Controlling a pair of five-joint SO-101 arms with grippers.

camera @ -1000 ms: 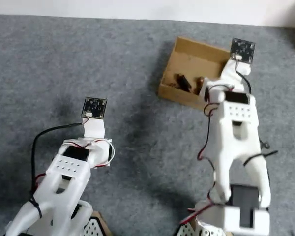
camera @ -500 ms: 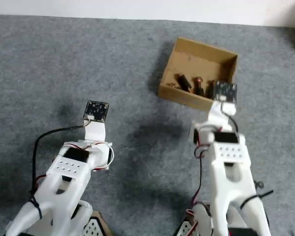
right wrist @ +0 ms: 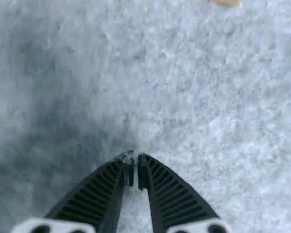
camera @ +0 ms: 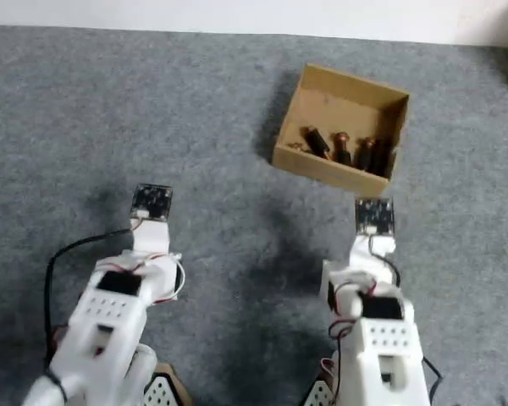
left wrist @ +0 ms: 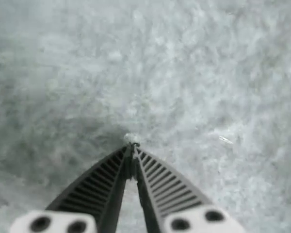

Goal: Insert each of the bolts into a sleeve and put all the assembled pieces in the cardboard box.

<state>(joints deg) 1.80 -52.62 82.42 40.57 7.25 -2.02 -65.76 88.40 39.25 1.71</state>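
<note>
A robotics lab: two white arms (camera: pixel 110 304) on grey felt (camera: pixel 85 110).

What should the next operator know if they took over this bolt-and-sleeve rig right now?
Left gripper: jaws shut, empty, over the grey carpet.
Right gripper: jaws shut, empty, over the carpet, short of the open brown cardboard box.
Several dark bolt-and-sleeve pieces lie inside the box.
Done: those pieces are boxed.
Left: probably nothing; verify the count in the box.

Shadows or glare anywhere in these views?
High view: soft shadow on the carpet left of the cardboard box; no glare. Left wrist view: dark patch around the left gripper. Right wrist view: shadowed carpet beside the right gripper.
</note>
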